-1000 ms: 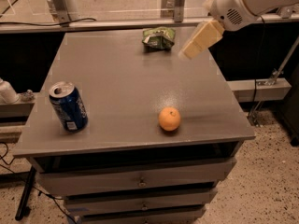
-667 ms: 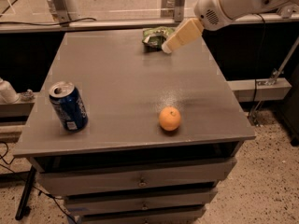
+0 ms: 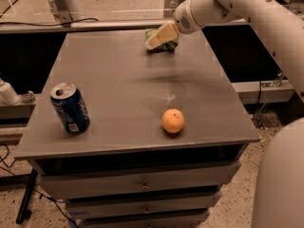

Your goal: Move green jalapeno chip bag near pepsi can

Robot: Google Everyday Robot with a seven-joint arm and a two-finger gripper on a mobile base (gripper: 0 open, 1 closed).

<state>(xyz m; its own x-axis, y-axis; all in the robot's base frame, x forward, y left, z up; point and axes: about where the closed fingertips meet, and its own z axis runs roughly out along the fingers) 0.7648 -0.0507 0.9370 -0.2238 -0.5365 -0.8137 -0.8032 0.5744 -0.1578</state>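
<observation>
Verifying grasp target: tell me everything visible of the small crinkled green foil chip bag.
The small crinkled green foil chip bag lies near the far edge of the grey table, right of centre. It looks shiny and wrinkled, with paler patches. The robot's cream gripper is over it, hiding its middle; whether they touch cannot be told. Nothing else touches it.

One can [image 3: 70,108], one orange [image 3: 173,120], one bag [image 3: 168,46] by claw [image 3: 160,35].

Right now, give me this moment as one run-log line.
tool: at green jalapeno chip bag, table far edge | pepsi can: upright, front left | orange: front right | bag-to-can: far apart
</observation>
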